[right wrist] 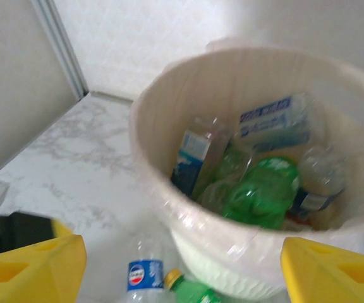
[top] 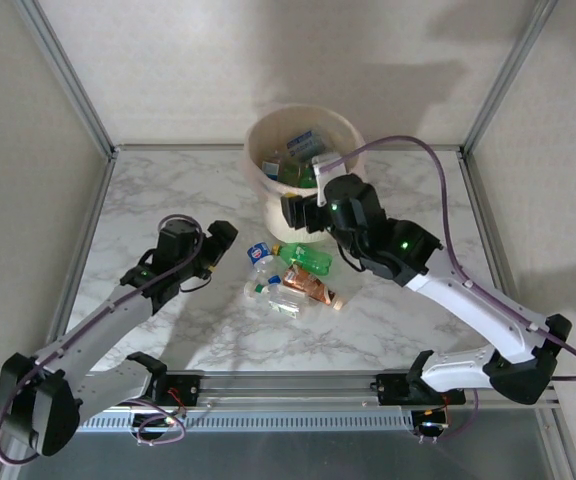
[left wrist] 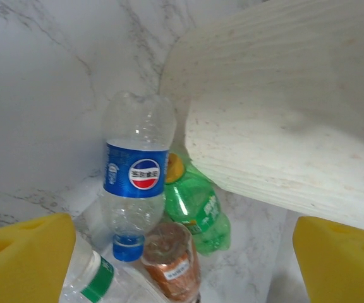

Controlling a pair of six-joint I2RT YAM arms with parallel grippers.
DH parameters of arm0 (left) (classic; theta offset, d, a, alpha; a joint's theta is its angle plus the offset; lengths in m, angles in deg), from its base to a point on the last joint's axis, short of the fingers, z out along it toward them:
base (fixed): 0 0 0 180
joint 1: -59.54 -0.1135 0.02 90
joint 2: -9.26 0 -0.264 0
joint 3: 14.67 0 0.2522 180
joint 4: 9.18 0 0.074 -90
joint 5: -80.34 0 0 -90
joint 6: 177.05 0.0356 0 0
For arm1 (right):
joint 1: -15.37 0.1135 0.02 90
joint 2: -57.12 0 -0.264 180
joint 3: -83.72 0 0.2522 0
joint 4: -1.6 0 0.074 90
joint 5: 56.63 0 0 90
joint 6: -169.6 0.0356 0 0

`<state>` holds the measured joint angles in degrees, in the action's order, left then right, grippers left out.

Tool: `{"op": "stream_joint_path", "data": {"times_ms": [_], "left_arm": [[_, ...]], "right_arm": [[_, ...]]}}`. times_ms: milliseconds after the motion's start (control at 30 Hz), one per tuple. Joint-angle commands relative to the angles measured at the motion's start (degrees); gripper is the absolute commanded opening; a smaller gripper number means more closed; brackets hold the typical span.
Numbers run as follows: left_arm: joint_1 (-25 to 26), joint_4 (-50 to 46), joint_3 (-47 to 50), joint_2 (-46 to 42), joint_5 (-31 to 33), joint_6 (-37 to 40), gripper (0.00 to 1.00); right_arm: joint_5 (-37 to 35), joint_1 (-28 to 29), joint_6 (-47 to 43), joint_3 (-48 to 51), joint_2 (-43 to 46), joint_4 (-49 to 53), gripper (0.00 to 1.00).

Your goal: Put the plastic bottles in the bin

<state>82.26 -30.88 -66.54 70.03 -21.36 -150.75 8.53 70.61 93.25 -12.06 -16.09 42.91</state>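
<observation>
The left tool (left wrist: 183,252) has its yellow fingers (left wrist: 24,255) spread wide. Straight ahead, on the marble worktop (left wrist: 43,95), lies a clear blue-labelled bottle (left wrist: 136,183), with a green bottle (left wrist: 198,211) just to its right. A brown-orange labelled bottle (left wrist: 169,268) lies farther from the tool. The bin (left wrist: 283,126) shows its cream wall ahead and to the right.

The marble tabletop (top: 168,190) is white with grey veins; the round plastic bin (top: 268,195) at its twelve o'clock is cream-white. The clear crushed bottle (left wrist: 136,173) wears a blue label with a red-white-blue roundel and a blue cap; at its four o'clock lies a green bottle (left wrist: 198,211) with yellow cap, at five a copper-brown labelled bottle (left wrist: 171,265).
</observation>
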Motion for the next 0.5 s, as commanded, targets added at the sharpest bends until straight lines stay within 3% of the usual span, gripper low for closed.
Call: {"op": "stream_joint_path", "data": {"times_ms": [0, 467], "left_arm": [[1.3, 2.4, -0.8, 3.5, 2.7, -0.7, 0.88], [6.0, 2.6, -7.8, 20.6, 6.1, 8.8, 0.86]], "right_arm": [[1.9, 1.4, 5.9, 2.2, 1.2, -0.1, 0.79], [3.6, 2.1, 8.1, 4.2, 1.8, -1.6, 0.77]]}}
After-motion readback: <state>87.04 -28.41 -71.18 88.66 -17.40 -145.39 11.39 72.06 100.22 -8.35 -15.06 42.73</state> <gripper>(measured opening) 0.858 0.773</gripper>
